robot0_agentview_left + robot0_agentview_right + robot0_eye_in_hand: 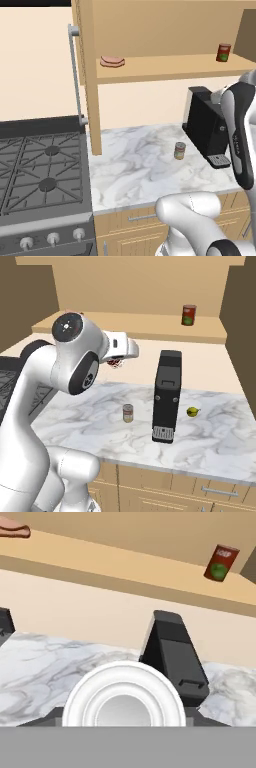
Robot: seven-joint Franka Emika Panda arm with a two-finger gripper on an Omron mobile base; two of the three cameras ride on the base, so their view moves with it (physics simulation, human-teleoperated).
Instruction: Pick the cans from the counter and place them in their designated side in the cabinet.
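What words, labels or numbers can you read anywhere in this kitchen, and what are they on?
"SOUP": faint, blurred, my best reading, atop the dark red can with a green patch on the light-wood cabinet shelf.
Small grey-olive tin with a yellowish label on the white marble counter: unreadable.

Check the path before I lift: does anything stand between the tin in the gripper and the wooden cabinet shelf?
Nothing visible: the red, white-banded tin faces the light-wood cabinet's open front; the black coffee machine sits lower, on the white marble counter.
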